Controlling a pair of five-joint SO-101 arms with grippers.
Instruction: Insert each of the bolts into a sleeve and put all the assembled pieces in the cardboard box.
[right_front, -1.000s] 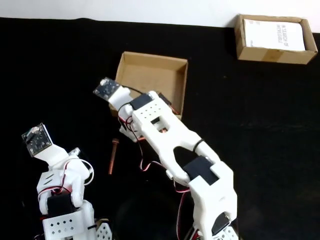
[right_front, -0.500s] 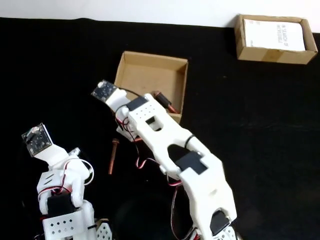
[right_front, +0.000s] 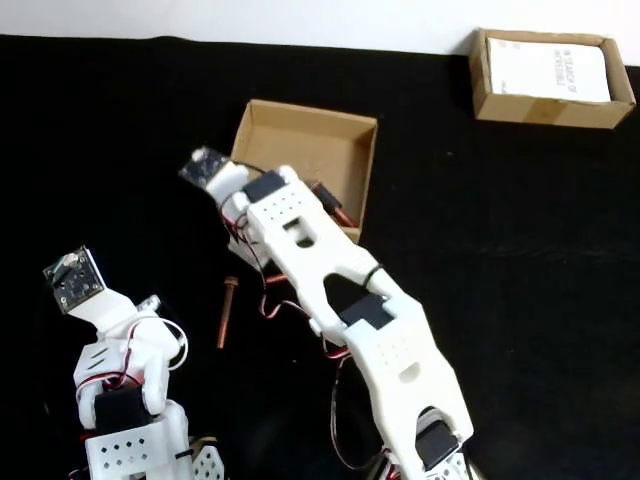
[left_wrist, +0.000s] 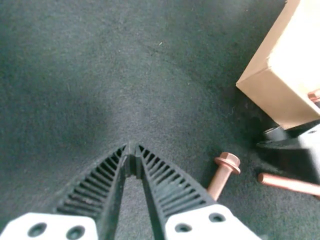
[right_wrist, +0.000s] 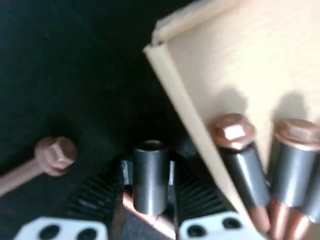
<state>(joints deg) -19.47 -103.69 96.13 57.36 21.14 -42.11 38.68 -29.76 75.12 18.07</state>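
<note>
My right gripper (right_wrist: 149, 169) is shut on a grey sleeve (right_wrist: 150, 180), held upright just outside the near-left corner of the cardboard box (right_front: 305, 150). A copper shank (right_wrist: 142, 210) shows under the sleeve; I cannot tell whether it sits inside it. Three assembled bolt-and-sleeve pieces (right_wrist: 240, 155) lie in the box against its wall (right_wrist: 182, 115). A loose copper bolt (right_front: 228, 312) lies on the black mat near this gripper, its head (right_wrist: 55, 154) toward the box. My left gripper (left_wrist: 131, 150) is shut on nothing, low over the mat near that bolt (left_wrist: 225, 172).
A second cardboard box (right_front: 480, 80) with a white sheet in it stands at the far right. The right arm (right_front: 340, 300) stretches diagonally across the middle of the mat. Another copper rod (left_wrist: 290, 184) lies by the right gripper's dark body (left_wrist: 292, 147).
The right arm has stretched farther out and swung left, carrying its wrist a little up along the box's left corner. The left arm and the loose bolt have stayed put.
</note>
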